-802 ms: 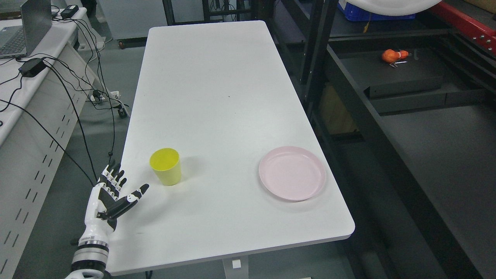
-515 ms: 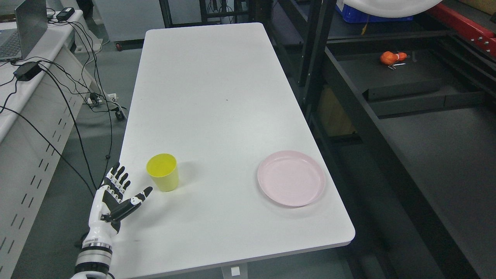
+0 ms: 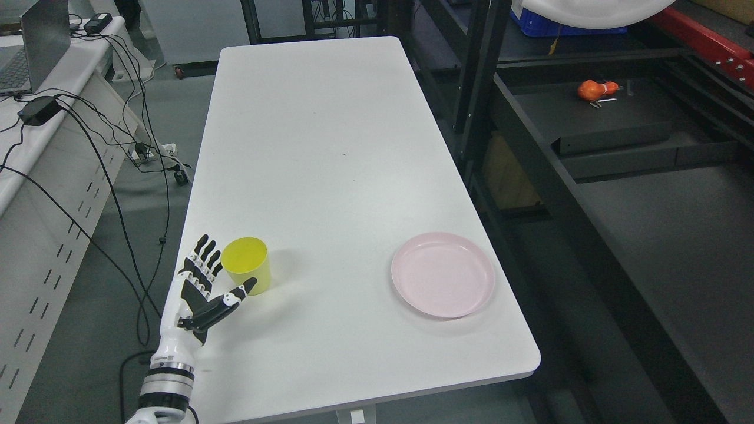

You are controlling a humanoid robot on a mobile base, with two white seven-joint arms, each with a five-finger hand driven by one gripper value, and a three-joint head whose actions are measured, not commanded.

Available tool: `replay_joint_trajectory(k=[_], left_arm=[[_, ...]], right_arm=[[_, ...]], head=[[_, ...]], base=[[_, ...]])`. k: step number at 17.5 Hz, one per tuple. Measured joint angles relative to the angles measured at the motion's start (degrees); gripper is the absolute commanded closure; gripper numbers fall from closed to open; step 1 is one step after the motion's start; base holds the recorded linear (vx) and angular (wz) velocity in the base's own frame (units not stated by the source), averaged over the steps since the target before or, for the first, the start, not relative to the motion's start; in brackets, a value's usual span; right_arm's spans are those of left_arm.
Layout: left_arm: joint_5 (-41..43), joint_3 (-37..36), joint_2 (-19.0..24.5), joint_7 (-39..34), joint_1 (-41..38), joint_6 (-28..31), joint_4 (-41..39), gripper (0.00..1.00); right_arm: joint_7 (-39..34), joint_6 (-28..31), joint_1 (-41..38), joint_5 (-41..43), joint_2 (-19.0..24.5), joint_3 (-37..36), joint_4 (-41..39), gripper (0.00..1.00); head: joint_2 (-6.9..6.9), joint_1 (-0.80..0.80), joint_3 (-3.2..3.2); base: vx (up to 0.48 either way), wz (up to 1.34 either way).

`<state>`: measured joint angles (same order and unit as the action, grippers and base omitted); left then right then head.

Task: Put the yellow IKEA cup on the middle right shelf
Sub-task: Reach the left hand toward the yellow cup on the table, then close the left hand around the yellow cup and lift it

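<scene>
The yellow cup (image 3: 247, 264) stands upright near the front left of the white table (image 3: 330, 153). My left hand (image 3: 227, 275) is just left of it, palm up and open. Its fingers (image 3: 201, 259) reach along the cup's left side and its thumb points at the cup's front base, very close to it. I cannot tell whether they touch. The black shelving (image 3: 601, 126) stands to the right of the table. My right arm is out of view.
A pink plate (image 3: 443, 274) lies on the table's front right. An orange object (image 3: 596, 89) sits on a dark shelf at the back right. Cables (image 3: 112, 171) hang beside a white desk with a laptop (image 3: 35, 44) on the left.
My left hand has moved right and forward, from well short of the cup to right beside it. The camera has shifted slightly; the cup and plate rest where they were.
</scene>
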<state>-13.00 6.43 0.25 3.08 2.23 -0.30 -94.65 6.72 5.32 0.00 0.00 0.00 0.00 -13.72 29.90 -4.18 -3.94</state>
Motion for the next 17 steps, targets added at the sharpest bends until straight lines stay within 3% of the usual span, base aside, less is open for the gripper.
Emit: replay_joint_trajectory(k=[17], left_arm=[[-0.7,-3.9,-0.2,0.0,2.7,-0.1,5.3,0.01]], right_arm=[[0.0,0.0,0.0,0.0,0.0,0.0,0.0,0.01]], head=[[0.00,0.00,0.00]], base=[[0.002,0.00]])
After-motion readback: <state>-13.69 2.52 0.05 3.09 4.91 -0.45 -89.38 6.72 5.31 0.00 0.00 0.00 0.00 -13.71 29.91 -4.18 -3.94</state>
